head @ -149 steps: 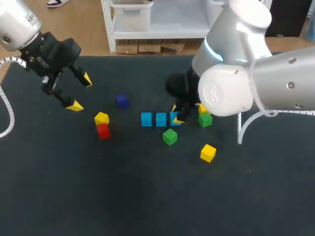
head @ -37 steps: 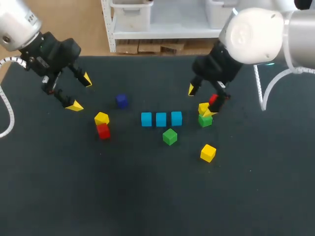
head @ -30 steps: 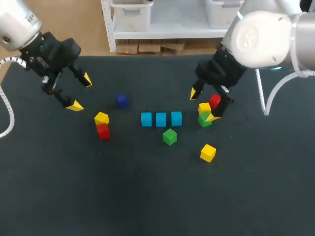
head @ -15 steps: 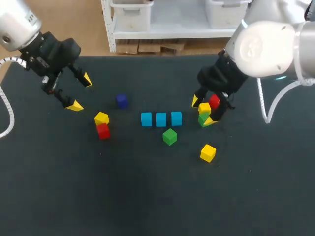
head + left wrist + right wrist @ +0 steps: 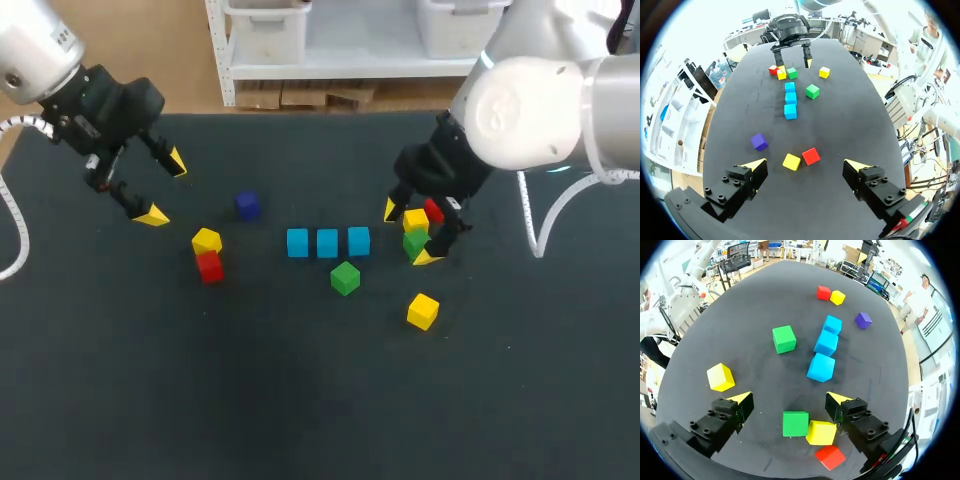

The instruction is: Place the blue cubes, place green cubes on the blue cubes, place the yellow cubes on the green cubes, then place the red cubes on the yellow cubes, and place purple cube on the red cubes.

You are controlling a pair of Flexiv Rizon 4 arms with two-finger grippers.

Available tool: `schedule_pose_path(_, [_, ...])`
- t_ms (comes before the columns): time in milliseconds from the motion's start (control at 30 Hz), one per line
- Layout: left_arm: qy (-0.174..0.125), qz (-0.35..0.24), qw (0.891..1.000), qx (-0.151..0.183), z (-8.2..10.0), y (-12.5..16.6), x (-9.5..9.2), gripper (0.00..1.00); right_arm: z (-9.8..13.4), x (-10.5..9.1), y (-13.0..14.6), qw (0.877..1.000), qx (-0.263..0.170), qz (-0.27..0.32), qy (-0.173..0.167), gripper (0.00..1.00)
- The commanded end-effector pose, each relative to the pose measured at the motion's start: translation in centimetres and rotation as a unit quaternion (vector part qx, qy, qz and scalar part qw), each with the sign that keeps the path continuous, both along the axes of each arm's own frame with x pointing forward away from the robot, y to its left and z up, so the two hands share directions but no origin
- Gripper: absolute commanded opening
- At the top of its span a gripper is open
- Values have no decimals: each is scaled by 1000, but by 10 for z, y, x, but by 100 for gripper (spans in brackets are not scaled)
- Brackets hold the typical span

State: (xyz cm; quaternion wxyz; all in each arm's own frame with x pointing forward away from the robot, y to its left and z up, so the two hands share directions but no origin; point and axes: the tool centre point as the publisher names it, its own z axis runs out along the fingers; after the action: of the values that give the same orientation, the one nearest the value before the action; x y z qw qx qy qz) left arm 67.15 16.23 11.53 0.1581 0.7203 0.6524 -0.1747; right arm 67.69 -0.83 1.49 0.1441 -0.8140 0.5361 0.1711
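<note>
**Right pincer point(image 5: 409, 233) spread over a cluster of cubes**

The right pincer hangs low over the worktop point(image 5: 300, 400), right of its middle. Its fingers are wide apart with nothing pinched. Between them lie a green cube point(image 5: 795, 423) and a yellow cube point(image 5: 821, 432), touching side by side. A red cube point(image 5: 830, 457) sits just behind the yellow one, toward the wrist. Three blue cubes point(image 5: 327, 242) stand in a tight row at the worktop's middle, just beside this cluster. A second green cube point(image 5: 345, 277) lies close to the row on its near side. A second yellow cube point(image 5: 422, 311) lies apart, toward the near right. The left pincer point(image 5: 165, 188) is likewise spread and empty, near the far left corner. Toward the left edge, a third yellow cube point(image 5: 206, 240) touches a second red cube point(image 5: 210, 266). The purple cube point(image 5: 247, 205) lies alone between that pair and the far edge.
</note>
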Motion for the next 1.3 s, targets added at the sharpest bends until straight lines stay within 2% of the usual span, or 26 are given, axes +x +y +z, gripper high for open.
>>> schedule_pose_path(33, [0,-2,1000,-1,-1,1,1,100,-2,-4,0,1000,-9,-3,-6,90])
schedule_pose_path(67, [0,-2,1000,-1,-1,1,1,100,-4,-4,0,1000,-12,-4,-7,81])
schedule_pose_path(133, [0,-2,1000,-1,-1,1,1,100,-7,-4,0,1000,-15,-5,-6,79])
schedule_pose_path(267, [0,-2,1000,-1,-1,1,1,100,-13,-2,-1,1000,-18,-7,-5,80])
schedule_pose_path(367, [0,-2,1000,-1,-1,1,1,100,-17,-1,-3,1000,-20,-6,-3,75])
schedule_pose_path(467, [0,-2,1000,-1,-1,1,1,100,-20,1,-6,1000,-22,-6,-2,77])
schedule_pose_path(600, [0,-2,1000,-1,-1,1,1,100,-22,5,-10,1000,-24,-9,-3,73])
schedule_pose_path(1000, [0,-2,1000,-1,-1,1,1,100,-29,14,-23,999,-33,-18,-2,71])
schedule_pose_path(1200, [0,-2,1000,-1,-1,1,1,100,-32,18,-28,999,-36,-24,-3,64])
schedule_pose_path(1300, [0,-2,1000,-1,-1,1,1,100,-32,20,-29,999,-36,-26,-4,64])
